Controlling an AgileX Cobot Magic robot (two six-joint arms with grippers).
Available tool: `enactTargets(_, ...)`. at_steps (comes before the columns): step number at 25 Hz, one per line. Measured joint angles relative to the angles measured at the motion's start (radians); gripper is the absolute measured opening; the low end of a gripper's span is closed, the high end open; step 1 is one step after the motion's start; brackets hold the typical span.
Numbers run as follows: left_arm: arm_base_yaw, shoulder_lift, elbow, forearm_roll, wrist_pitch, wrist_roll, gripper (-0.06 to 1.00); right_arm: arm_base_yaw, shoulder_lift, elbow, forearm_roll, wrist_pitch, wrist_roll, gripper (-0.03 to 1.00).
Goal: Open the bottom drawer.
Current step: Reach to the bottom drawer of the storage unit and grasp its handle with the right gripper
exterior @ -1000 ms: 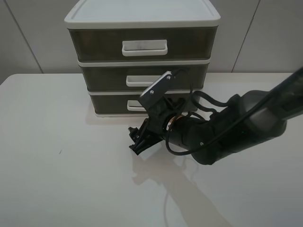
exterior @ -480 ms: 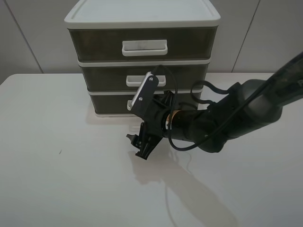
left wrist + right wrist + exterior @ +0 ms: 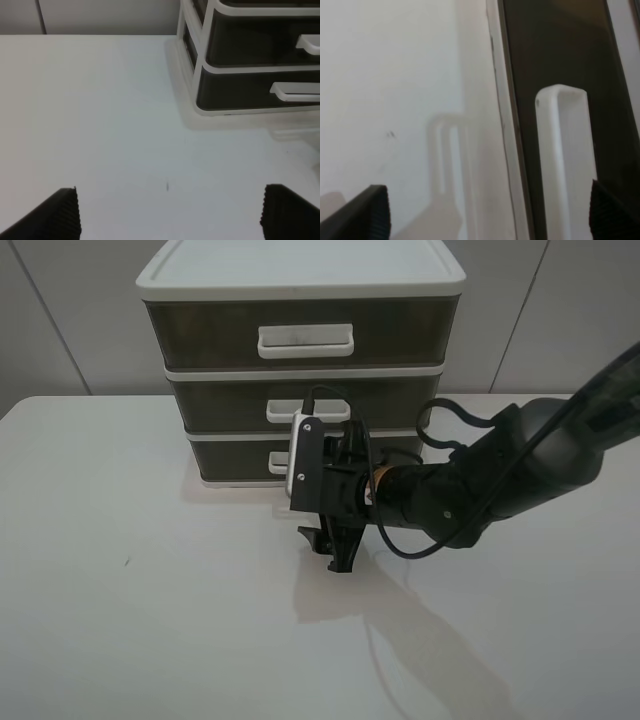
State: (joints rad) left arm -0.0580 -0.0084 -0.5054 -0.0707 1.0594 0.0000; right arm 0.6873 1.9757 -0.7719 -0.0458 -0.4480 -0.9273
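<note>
Where the white-framed unit (image 3: 300, 280) stands at the back of the bench (image 3: 120, 620), the bottom drawer (image 3: 232, 458) forms its lowest tier: shallow, wide, smoky-brown, translucent and closed, with one white loop handle (image 3: 567, 165). Three drawers are stacked in all. The left fingers (image 3: 62, 215) are spread wide and empty. The right fingers (image 3: 367, 215), just before that drawer, gape equally and grip nothing.

In the high view the right arm (image 3: 470, 490) covers most of the bottom drawer (image 3: 225, 454). Only one end of its handle (image 3: 277, 463) shows, behind the right gripper (image 3: 338, 558). The right wrist view is blurred; ahead of the wide-apart jaws the handle runs off the edge. The left gripper (image 3: 170, 212) shows only cut-off fingertips (image 3: 62, 215).
</note>
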Motion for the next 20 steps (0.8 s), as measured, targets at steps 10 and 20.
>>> enactTargets(10, 0.0, 0.0, 0.0, 0.0, 0.0, 0.0, 0.74, -0.035, 0.022, -0.06, 0.003, 0.086, -0.029, 0.79)
enactTargets(20, 0.0, 0.0, 0.0, 0.0, 0.0, 0.0, 0.74, -0.035, 0.075, -0.068, 0.003, 0.067, -0.031, 0.78)
